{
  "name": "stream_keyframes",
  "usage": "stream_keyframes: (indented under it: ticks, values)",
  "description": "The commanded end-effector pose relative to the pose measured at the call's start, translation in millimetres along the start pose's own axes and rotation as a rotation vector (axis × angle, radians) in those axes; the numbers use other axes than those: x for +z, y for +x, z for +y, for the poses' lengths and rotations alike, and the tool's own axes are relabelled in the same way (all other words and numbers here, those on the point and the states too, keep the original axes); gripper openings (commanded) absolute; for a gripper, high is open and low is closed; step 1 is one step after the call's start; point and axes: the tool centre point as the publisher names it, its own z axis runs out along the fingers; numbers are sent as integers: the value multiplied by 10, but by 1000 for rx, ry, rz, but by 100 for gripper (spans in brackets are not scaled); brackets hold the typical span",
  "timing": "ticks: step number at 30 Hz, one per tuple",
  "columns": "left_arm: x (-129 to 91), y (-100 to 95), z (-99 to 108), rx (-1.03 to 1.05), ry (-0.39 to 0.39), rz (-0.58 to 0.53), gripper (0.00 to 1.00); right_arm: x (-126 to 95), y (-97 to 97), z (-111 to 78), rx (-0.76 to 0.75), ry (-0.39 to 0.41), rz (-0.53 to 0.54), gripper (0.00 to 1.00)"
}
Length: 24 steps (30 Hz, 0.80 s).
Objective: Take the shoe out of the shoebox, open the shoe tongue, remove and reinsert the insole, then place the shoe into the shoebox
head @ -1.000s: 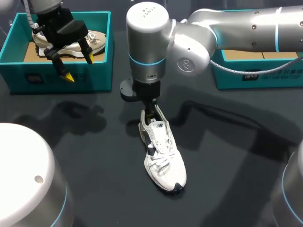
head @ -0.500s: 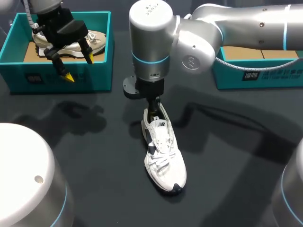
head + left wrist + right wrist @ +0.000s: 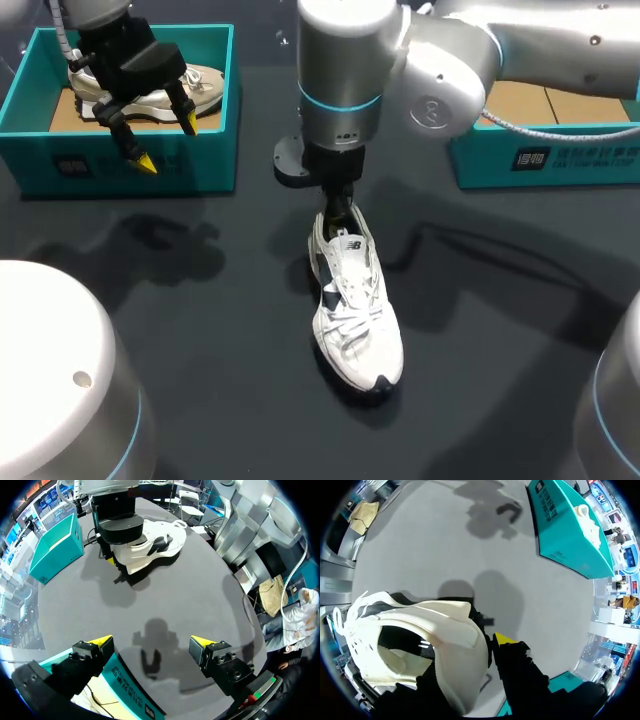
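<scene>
A white sneaker (image 3: 358, 310) is held up over mid-table, toe towards the front. My right gripper (image 3: 340, 218) comes down from above and is shut on its heel collar. In the right wrist view one yellow fingertip (image 3: 505, 639) sits outside the heel of the sneaker (image 3: 420, 635); the other finger is hidden inside the shoe. My left gripper (image 3: 168, 143) hangs open over the front wall of the left teal shoebox (image 3: 130, 165), holding nothing. From the left wrist view, the left gripper (image 3: 150, 641) faces the sneaker (image 3: 150, 542) across the bare dark table.
A beige shoe (image 3: 200, 85) lies inside the left shoebox. A second teal shoebox (image 3: 540, 155) with a cardboard floor stands at the back right, behind my right arm. Rounded robot bases fill the front left and front right corners.
My right arm has shifted to the right and the sneaker has gone with it, heel held, now pointing straighter towards the front. The left arm has kept still.
</scene>
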Motion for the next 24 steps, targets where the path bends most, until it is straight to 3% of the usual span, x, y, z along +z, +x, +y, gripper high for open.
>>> stream_keyframes:
  ticks: [1, 10, 15, 24]
  values:
    - [4, -2, 4, 1, -2, 1, 100, -376, -10, -242, 1, -1, 1, 0]
    - [4, -2, 4, 1, -2, 1, 100, -1061, -190, -591, 8, 66, 0, 0]
    - [4, -2, 4, 1, -2, 1, 100, -1356, -285, -729, 46, 59, -34, 0]
    - [4, -2, 4, 1, -2, 1, 100, -1356, -285, -729, 46, 59, -34, 0]
